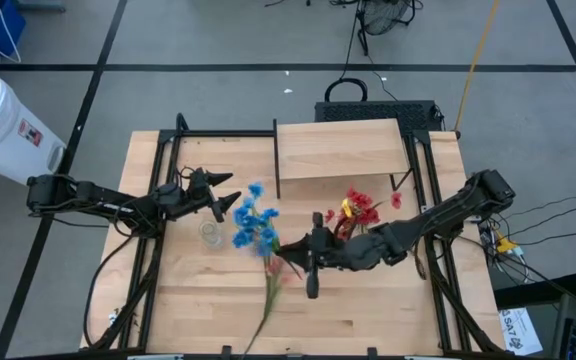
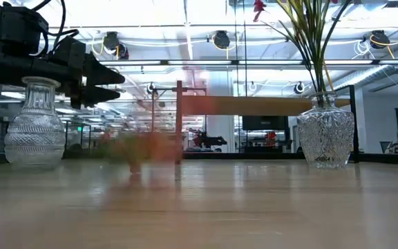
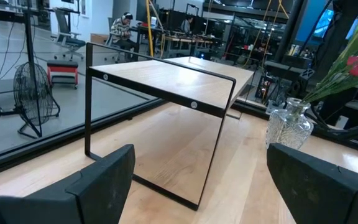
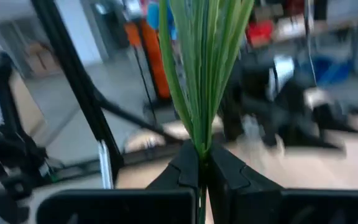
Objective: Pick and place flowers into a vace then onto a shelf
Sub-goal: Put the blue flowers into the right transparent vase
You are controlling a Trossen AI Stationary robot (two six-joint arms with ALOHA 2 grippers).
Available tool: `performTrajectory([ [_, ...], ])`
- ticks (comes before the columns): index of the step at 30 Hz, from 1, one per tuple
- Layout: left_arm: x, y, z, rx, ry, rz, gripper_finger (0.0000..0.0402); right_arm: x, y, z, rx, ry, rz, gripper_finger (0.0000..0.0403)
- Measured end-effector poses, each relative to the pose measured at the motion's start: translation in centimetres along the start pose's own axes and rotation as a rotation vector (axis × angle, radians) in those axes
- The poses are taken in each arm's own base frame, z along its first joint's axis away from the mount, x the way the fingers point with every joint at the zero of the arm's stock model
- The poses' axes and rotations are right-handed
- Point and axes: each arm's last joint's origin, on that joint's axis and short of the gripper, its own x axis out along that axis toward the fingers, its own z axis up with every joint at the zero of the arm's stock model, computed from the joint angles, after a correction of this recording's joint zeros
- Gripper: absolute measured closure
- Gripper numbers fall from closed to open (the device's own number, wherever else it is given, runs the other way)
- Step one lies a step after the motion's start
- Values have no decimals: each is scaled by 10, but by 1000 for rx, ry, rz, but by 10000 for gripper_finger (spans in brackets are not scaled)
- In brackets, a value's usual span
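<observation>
Right gripper (image 4: pixel 202 163) pinched shut on green stems of blue flower spray (image 1: pixel 254 222), above table centre | blossoms reach toward empty glass vase (image 1: pixel 209 234) | left gripper (image 1: pixel 224 193) spread wide, holding nothing, just beyond that vase | red flowers (image 1: pixel 360 208) stand in second glass vase (image 2: pixel 325 135) near wooden shelf (image 1: pixel 343 148) at table's back.
</observation>
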Motion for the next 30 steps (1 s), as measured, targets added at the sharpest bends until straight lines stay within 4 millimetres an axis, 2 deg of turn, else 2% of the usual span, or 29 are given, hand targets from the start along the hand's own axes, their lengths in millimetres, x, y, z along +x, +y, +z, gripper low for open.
performTrajectory([
  [4,0,0,0,0,1,0,36,-8,4,21,-86,-122,95,402],
  [7,0,0,0,0,0,0,36,-13,11,26,-255,-195,100,402],
  [12,0,0,0,0,0,0,36,-29,30,30,-531,-275,5,402],
  [16,0,0,0,0,0,0,36,-45,47,28,-639,-295,-126,401],
  [23,0,0,0,0,0,0,36,-93,82,40,-858,-432,-257,402],
  [26,0,0,0,0,0,0,36,-111,80,52,-830,-432,-425,402],
  [30,0,0,0,0,0,0,36,-125,62,68,-804,-410,-619,402],
])
